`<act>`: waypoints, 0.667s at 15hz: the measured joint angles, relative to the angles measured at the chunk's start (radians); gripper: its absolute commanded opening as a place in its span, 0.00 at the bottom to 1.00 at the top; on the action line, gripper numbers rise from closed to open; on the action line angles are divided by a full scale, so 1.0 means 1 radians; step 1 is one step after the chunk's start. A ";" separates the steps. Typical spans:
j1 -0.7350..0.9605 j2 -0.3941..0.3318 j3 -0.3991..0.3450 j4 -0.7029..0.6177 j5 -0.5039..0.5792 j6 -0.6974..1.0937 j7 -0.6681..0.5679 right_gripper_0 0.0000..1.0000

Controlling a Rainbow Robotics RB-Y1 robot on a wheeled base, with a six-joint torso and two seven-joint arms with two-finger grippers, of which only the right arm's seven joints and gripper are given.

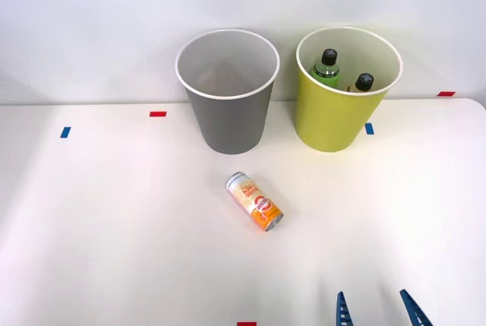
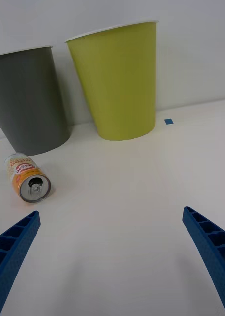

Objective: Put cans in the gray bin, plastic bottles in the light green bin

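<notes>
On a white table (image 1: 91, 227), 1 orange can (image 1: 254, 201) lies on its side just before the gray bin (image 1: 228, 113); 2 bottles (image 1: 327, 66) sit inside the light green bin (image 1: 338, 121). The right gripper (image 1: 378, 309) waits open and empty. A careless grasp could set the can rolling.

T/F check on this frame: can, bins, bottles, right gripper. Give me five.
1. The can lies on its side on the table. True.
2. The gray bin holds a bottle. False: its visible inside is bare.
3. Two black-capped bottles stand in the light green bin. True.
4. The right gripper holds the can. False: its fingers are open, apart from it.
5. The bins are tipped over. False: both upright.
</notes>
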 measured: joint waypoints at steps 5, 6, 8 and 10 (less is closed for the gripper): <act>0.000 0.000 0.000 0.000 0.000 0.000 0.000 1.00; 0.000 0.000 0.000 0.000 0.000 0.000 0.000 1.00; 0.000 0.000 0.000 0.000 0.000 0.000 0.000 1.00; 0.000 0.000 0.000 0.000 0.000 0.000 0.000 1.00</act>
